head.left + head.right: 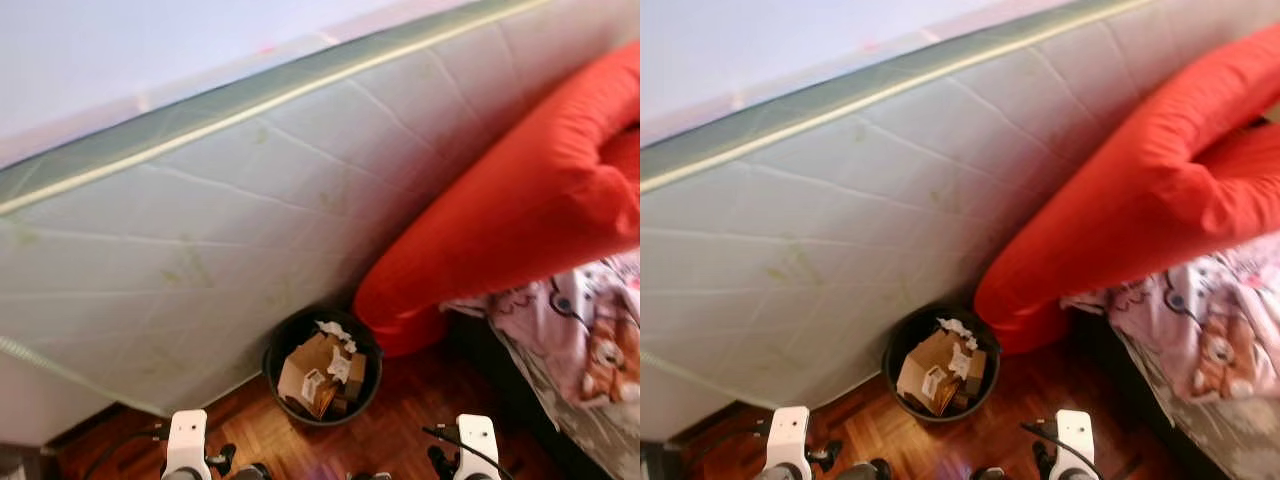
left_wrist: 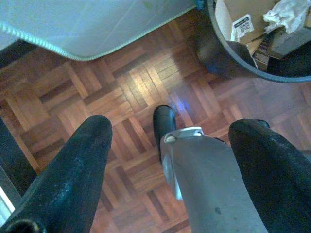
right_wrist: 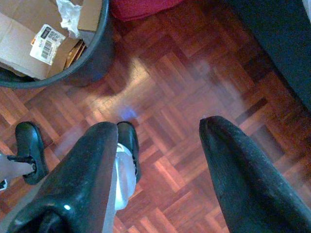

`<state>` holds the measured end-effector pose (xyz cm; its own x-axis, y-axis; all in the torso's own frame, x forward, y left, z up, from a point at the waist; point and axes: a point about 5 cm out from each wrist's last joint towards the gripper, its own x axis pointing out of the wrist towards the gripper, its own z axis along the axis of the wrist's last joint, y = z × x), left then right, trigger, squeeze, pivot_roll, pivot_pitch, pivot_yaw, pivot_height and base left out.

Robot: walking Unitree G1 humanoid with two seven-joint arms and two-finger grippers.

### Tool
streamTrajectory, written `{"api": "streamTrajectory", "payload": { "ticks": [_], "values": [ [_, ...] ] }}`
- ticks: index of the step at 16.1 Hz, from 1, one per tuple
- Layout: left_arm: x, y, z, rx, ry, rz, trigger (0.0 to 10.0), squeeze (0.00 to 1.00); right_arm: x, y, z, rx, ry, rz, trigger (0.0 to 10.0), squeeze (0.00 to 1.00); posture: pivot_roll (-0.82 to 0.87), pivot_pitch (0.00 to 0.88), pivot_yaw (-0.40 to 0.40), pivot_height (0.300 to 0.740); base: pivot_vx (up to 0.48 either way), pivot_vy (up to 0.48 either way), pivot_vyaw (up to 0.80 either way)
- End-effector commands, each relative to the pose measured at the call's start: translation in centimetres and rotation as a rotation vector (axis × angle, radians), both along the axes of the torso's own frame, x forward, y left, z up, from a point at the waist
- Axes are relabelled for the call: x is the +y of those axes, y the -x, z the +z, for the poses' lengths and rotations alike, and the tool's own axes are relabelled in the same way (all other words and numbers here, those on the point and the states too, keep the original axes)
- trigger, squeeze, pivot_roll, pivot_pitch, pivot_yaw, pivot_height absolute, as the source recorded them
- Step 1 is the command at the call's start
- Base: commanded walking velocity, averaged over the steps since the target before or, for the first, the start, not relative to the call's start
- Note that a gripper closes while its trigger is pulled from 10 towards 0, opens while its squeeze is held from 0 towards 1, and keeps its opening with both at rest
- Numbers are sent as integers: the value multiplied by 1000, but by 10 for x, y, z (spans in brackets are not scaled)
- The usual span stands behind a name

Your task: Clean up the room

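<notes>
Left eye view: a black bin (image 1: 322, 365) of cardboard stands upright against a tilted mattress (image 1: 250, 230); both end effectors, left (image 2: 170, 160) and right (image 3: 160, 160), hang wide open.

Left gripper (image 2: 170, 160): my fingers spread apart, nothing held, pointing down.
Right gripper (image 3: 158, 174): same, parted and unloaded.
Arms: both hang low.

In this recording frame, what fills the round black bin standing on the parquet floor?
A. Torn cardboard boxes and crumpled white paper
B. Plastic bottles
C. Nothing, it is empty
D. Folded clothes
A. The black bin holds brown cardboard pieces, one bearing a barcode label, with crumpled white paper on top; it stands beside the mattress leaning on the wall and the red cushion.
</notes>
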<state>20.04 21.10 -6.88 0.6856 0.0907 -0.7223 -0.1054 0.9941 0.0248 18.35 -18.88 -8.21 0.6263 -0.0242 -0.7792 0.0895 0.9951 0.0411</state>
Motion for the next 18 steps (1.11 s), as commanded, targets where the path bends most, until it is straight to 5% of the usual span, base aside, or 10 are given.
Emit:
{"api": "streamTrajectory", "payload": {
  "ticks": [1,18],
  "values": [
    [3,11,-6,41,1,15,10000,0,1,9,-5,37,-5,2,10000,0,9,206,-1,740,0,0,-738],
    [2,11,-6,42,-8,-2,10000,0,0,9,-4,38,-1,16,10000,0,9,198,-6,740,0,-85,-729]
  ]
}}
